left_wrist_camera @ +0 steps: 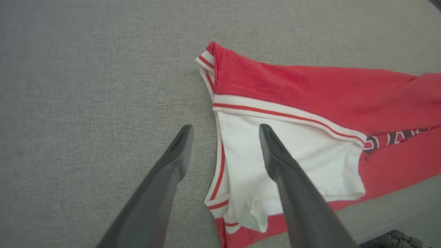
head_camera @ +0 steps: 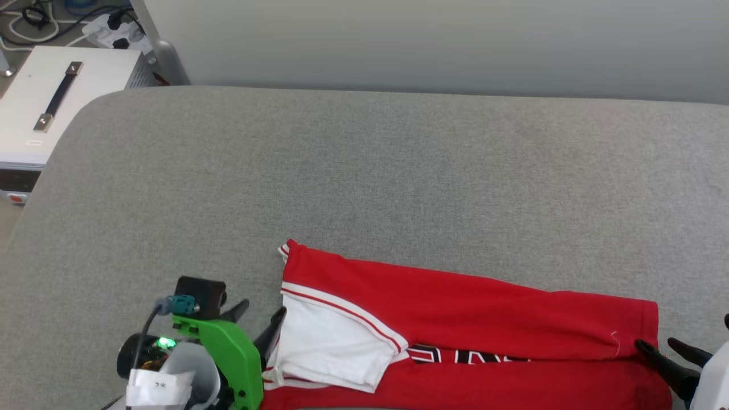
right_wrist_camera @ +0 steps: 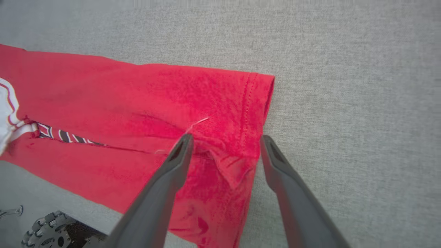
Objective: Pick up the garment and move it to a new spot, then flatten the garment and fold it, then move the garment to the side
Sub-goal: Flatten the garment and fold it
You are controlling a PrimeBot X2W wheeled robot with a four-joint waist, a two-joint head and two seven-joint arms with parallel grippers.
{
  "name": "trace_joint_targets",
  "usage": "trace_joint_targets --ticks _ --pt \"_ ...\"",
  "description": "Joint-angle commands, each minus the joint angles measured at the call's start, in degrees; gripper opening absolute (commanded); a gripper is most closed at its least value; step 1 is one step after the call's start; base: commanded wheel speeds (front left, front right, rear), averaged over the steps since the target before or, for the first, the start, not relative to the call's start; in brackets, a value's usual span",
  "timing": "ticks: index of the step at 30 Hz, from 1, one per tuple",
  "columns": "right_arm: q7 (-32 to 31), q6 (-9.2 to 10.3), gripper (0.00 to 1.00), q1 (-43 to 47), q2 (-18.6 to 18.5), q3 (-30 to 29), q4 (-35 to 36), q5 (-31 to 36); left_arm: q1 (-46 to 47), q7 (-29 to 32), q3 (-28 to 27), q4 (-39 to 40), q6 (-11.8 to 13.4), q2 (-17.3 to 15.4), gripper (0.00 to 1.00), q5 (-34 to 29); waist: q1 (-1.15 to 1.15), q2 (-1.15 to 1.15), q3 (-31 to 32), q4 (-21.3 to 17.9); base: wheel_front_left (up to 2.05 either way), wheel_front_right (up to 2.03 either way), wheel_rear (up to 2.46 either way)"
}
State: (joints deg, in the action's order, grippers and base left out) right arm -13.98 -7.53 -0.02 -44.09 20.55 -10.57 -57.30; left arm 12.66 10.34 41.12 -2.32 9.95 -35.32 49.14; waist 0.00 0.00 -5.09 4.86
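Note:
The garment [head_camera: 467, 319] is a red shirt with a white sleeve and striped trim, lying folded lengthwise along the near edge of the grey table. A strip of black lettering shows at the fold line. My left gripper [head_camera: 262, 319] stands open at the shirt's left end. In the left wrist view the garment [left_wrist_camera: 310, 96] has its white sleeve edge between the fingers of the left gripper [left_wrist_camera: 225, 132]. My right gripper [head_camera: 663, 344] stands open at the right end. The right gripper [right_wrist_camera: 225, 139] straddles the hem of the garment [right_wrist_camera: 137, 103]. Neither grips the cloth.
The grey cloth-covered table [head_camera: 364, 171] stretches wide beyond the shirt. A white cabinet [head_camera: 51, 108] with a black handle stands off its far left corner, with cables and a power strip [head_camera: 114, 31] behind it. A pale wall runs along the back.

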Motion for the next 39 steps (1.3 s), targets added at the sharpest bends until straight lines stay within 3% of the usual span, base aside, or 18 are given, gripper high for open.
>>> trace_joint_targets --ticks 1,4,7,10,12,16,25,39 --pt "-0.8 0.04 1.0 1.1 0.3 -1.0 0.7 -0.9 0.8 -1.8 -1.0 0.9 0.9 0.3 1.0 -0.5 0.0 0.0 1.2 -0.1 0.0 0.0 0.0" --pt "-2.7 0.04 1.0 2.3 0.8 -3.7 2.1 -1.5 0.4 -5.4 -2.3 2.5 2.1 0.7 1.0 -1.5 0.0 0.0 1.6 -0.1 0.0 0.0 0.0" --pt "-8.3 0.04 1.0 3.2 4.1 -11.2 2.4 -1.3 0.8 -17.2 -5.5 3.3 3.1 2.1 1.0 -5.3 0.0 0.0 0.1 0.3 0.0 0.0 0.0" --pt "-11.6 0.04 1.0 3.0 6.7 -14.5 0.9 -0.9 1.3 -22.7 -6.3 2.2 2.6 2.5 1.0 -8.3 0.0 0.0 -0.7 0.7 0.0 0.0 0.0" --pt "-13.6 0.04 1.0 2.7 8.8 -16.6 -0.2 -1.3 2.0 -24.4 -6.8 0.8 3.5 1.8 1.0 -12.5 0.0 0.0 -1.2 1.2 0.0 0.0 0.0" --pt "-16.7 0.04 1.0 2.0 11.8 -20.2 -1.6 -1.0 1.7 -25.3 -11.7 1.1 4.0 4.1 1.0 -17.3 0.0 0.0 -2.3 1.9 0.0 0.0 0.0" --pt "-22.3 0.04 1.0 1.0 15.9 -23.9 -5.4 1.7 -3.8 -25.3 -21.8 0.9 -2.0 11.1 1.0 -25.2 0.0 0.0 -4.3 3.1 0.0 0.0 0.0" --pt "-25.1 0.04 1.0 0.0 21.6 -19.2 -5.1 2.2 -4.8 -25.3 -30.1 -2.6 -10.4 17.7 1.0 -31.8 0.0 0.0 -4.8 3.6 0.0 0.0 0.0"
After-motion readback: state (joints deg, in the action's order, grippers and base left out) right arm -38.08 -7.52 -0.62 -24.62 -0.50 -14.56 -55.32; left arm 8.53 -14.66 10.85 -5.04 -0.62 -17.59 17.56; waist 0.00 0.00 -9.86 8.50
